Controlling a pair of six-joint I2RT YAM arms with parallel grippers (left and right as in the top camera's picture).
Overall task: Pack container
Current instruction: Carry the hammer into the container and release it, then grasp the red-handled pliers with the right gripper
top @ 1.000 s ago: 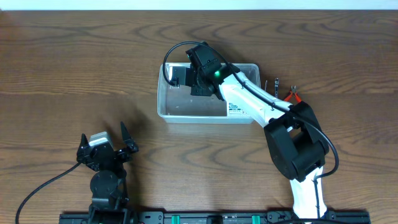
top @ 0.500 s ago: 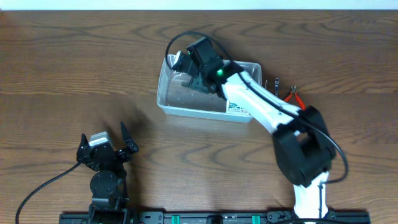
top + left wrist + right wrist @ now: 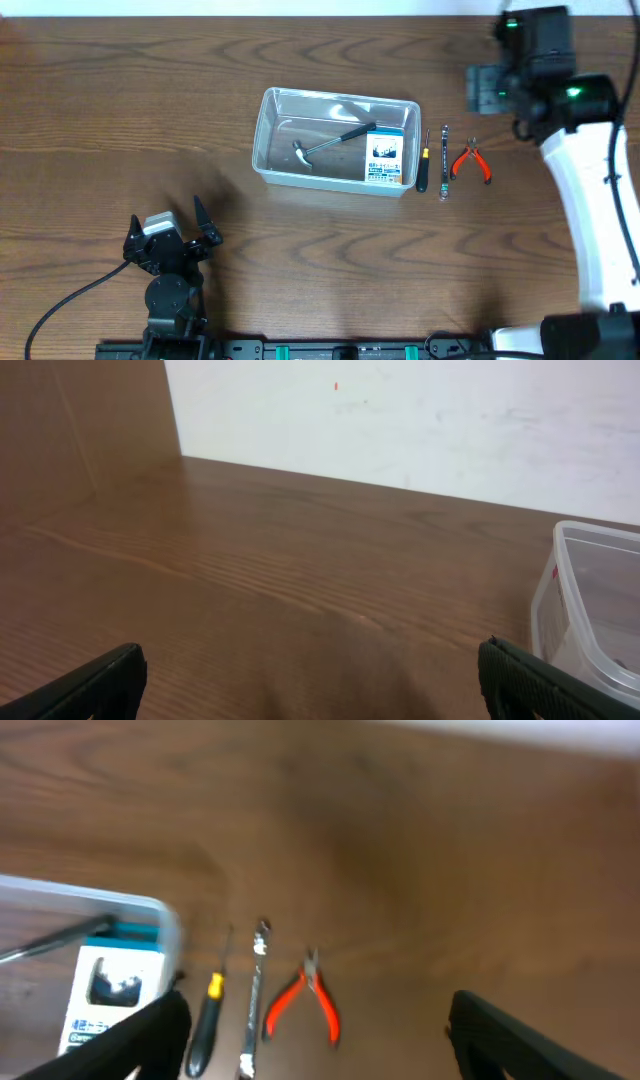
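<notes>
Your main risk sits just right of the container [image 3: 335,184]. The screwdriver [image 3: 422,170], a thin metal tool [image 3: 445,160] and the pliers [image 3: 471,162] lie side by side there, close together, all on the bench. The right fingers [image 3: 140,1042] are spread wide and hold nothing. If they come down at that spread, they could straddle two tools at once, or push one aside while closing on another.

The screwdriver is the hardest pick because it lies just beside the container's right wall. A finger landing on that side could strike the rim and shove the container across the bench, since it looks light. The pliers are farthest from the wall and look the safest to take first.

The hammer [image 3: 318,146] and the box [image 3: 385,160] already fill the container's middle and right end. A tool released over that end could land on the box and slide, so aim for the bare floor at the left end. The right wrist view is blurred, so let it settle before you commit to a descent.

The container lies near the middle of the bench. The right fingers hang past its right end, on the far side and well apart from it, and only its corner shows at the left edge of their view. The left fingers [image 3: 90,685] are also spread and empty. They sit on the container's near side, off its left end and well apart from it.
</notes>
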